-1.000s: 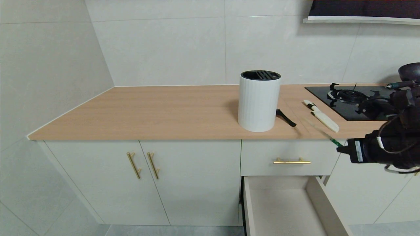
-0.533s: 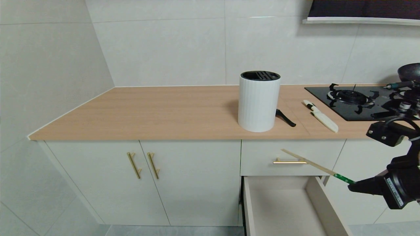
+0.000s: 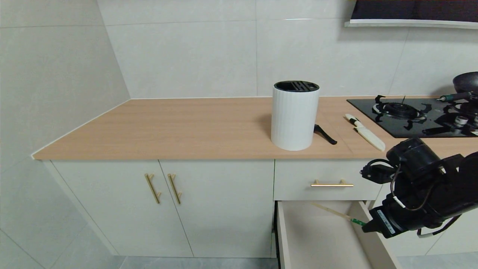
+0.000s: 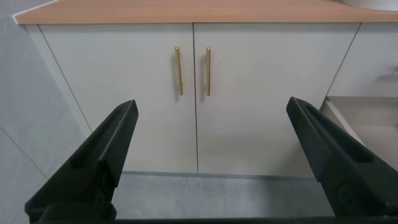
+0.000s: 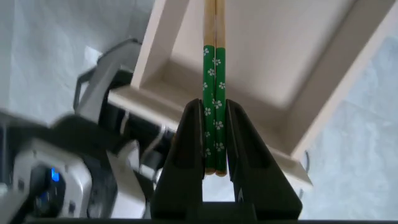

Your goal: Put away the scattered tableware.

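Observation:
My right gripper (image 3: 368, 226) is shut on a pair of wooden chopsticks (image 3: 334, 213) with green flowered ends. It holds them over the open lower drawer (image 3: 317, 239), tips slanting into it. In the right wrist view the chopsticks (image 5: 211, 93) run straight out from between the fingers (image 5: 185, 144) above the drawer's pale inside (image 5: 273, 56). A white-handled knife (image 3: 365, 132) and a black-handled utensil (image 3: 325, 134) lie on the wooden countertop (image 3: 186, 127) beside the white cylindrical holder (image 3: 294, 115). My left gripper (image 4: 211, 168) hangs open, low in front of the cabinet doors (image 4: 193, 93).
A black gas hob (image 3: 410, 114) with a dark pan (image 3: 465, 80) sits at the counter's right end. A closed drawer with a gold handle (image 3: 331, 184) is above the open one. Two gold door handles (image 3: 162, 188) mark the cabinet to the left.
My right arm has dropped from counter height to the open drawer, carrying the chopsticks down and turning their tips into it.

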Controlling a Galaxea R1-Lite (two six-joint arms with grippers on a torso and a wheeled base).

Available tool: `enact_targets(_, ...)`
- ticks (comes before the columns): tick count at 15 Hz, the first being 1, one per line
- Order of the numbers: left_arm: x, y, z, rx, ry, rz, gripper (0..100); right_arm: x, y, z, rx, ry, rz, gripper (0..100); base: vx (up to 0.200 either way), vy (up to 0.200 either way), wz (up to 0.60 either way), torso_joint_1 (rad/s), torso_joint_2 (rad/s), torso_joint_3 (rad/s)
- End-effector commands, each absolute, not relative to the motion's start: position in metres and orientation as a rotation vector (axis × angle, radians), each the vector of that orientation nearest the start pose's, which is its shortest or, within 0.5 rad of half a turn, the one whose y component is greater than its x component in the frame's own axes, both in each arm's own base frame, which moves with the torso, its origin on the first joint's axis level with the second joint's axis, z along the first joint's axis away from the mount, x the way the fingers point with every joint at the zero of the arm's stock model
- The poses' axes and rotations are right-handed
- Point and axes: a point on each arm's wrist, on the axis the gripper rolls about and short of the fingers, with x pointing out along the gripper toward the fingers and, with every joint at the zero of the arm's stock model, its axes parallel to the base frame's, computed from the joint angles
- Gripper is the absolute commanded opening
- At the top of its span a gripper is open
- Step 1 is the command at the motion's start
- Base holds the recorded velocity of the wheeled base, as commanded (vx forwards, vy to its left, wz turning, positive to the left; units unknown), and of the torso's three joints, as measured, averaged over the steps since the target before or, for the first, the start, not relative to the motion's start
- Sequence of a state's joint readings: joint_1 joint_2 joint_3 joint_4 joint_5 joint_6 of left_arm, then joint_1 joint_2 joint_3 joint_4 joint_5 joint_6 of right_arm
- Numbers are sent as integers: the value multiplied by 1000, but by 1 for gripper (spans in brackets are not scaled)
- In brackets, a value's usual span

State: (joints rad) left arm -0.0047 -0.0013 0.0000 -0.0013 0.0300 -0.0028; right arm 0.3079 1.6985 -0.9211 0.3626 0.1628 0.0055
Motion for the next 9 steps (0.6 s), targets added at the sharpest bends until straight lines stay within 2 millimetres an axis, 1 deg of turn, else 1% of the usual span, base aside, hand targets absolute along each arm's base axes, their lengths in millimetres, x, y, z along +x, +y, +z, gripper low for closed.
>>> enact_targets(1,-23,1,76,-3,-2,28,100,252,84,121,-81,1202,406,0,0,0,0,0,0,0)
enact_targets(3,-23,1,76,-3,-2,28,100,252,84,121,-85,1200,400,0,0,0,0,0,0,0)
enact_targets(4,-23,1,76,-3,-2,26,100,253,84,121,-84,1192,401,0,0,0,0,-95,227,134)
enact_targets(9,-23,1,76,-3,-2,26,100,254,84,119,-90,1186,392,0,0,0,0,-173,425,246)
